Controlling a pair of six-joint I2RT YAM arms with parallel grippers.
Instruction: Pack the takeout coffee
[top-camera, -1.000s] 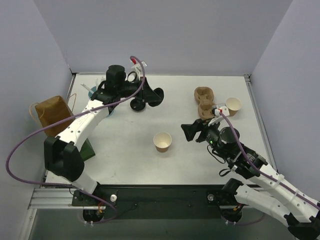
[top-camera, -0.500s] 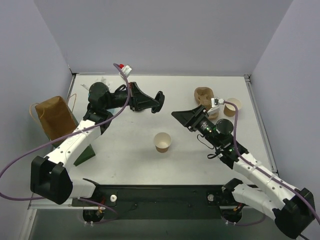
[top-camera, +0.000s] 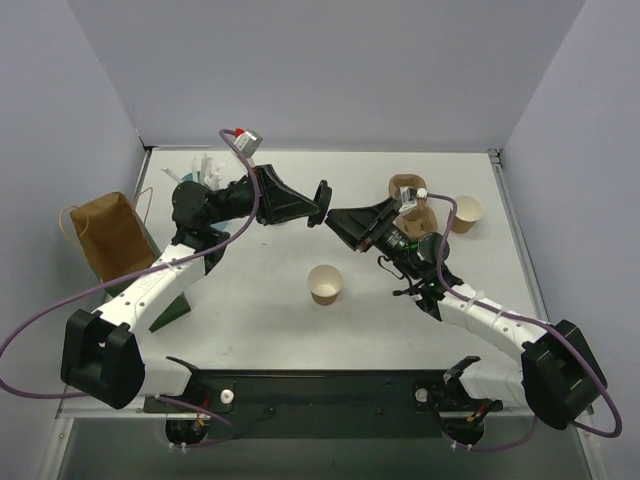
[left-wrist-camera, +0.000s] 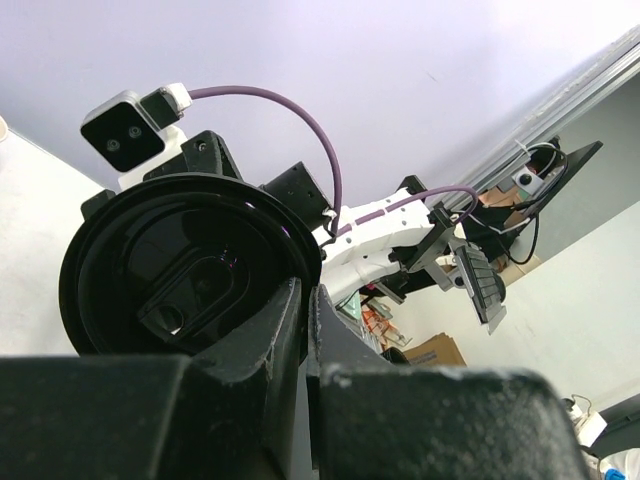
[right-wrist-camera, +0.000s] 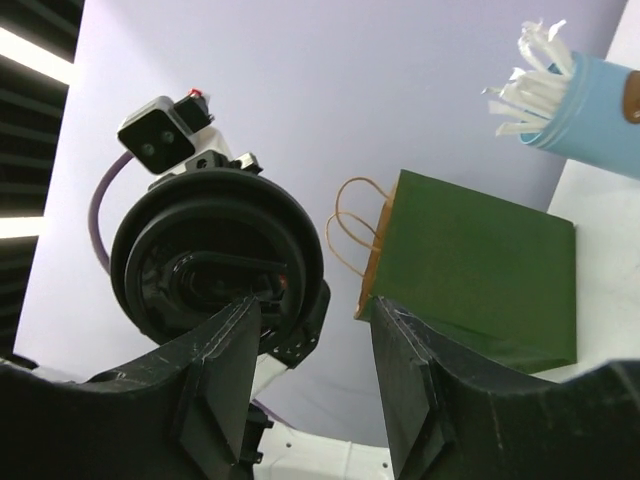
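As the two arms meet in mid-air above the tabletop (top-camera: 250, 300), the left fingers (top-camera: 316, 200) are pinched shut on the rim of the black lid (top-camera: 323, 194). They hold it up on edge, facing the other arm. The right fingers (top-camera: 335, 217) are spread wide with nothing in them. Their tips are just beside the lid but not around it. From the right wrist, the lid sits off toward one finger, not centred in the gap.

Down below, the cup (top-camera: 325, 284) stands upright and uncovered on the tabletop, near the meeting point. It is well apart from the carrier (top-camera: 408, 192) and the second cup (top-camera: 466, 212) on the right. The paper bag (top-camera: 103, 233) waits at the left edge.

This looks like a handover of the lid. To do it cleanly, the right fingers should line up so the rim falls mid-gap. They should bite a free stretch of edge away from the left's grip and clamp firmly before the left lets go. Thin plastic may flex, so a grip on the stiff rim looks safest. The two sets of fingers must not knock together.
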